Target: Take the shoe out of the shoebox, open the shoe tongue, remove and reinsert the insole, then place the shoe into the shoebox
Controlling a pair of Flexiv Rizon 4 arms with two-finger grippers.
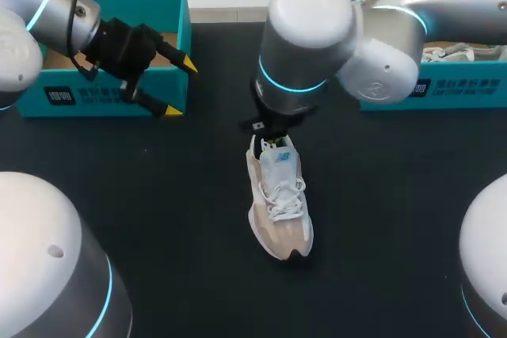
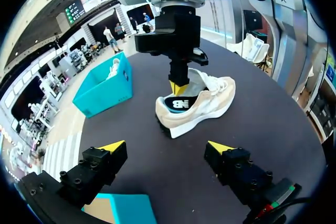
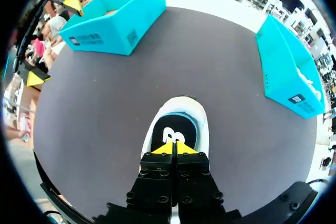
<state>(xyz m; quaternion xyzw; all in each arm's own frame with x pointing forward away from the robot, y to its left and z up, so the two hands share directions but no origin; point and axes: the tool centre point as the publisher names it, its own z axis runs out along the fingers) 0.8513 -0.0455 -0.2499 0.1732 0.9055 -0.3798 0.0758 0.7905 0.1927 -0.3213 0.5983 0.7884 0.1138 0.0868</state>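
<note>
A beige and white shoe (image 1: 279, 203) lies on the black table (image 1: 158, 195), toe toward the front edge. My right gripper (image 1: 275, 142) stands over its heel opening. In the right wrist view that gripper (image 3: 174, 148) is shut, its yellow tips down at the heel end of the dark blue insole (image 3: 176, 127); I cannot tell if anything is pinched. From the left wrist the same shut fingers (image 2: 178, 86) reach into the shoe (image 2: 207, 103). My left gripper (image 1: 179, 89) hangs open and holds nothing, beside the left teal shoebox (image 1: 103, 96), well apart from the shoe.
A second teal shoebox (image 1: 444, 93) stands at the back right with another white shoe (image 1: 447, 55) in it. Both boxes (image 3: 115, 24) (image 3: 286, 72) flank the shoe. Bare black tabletop surrounds the shoe.
</note>
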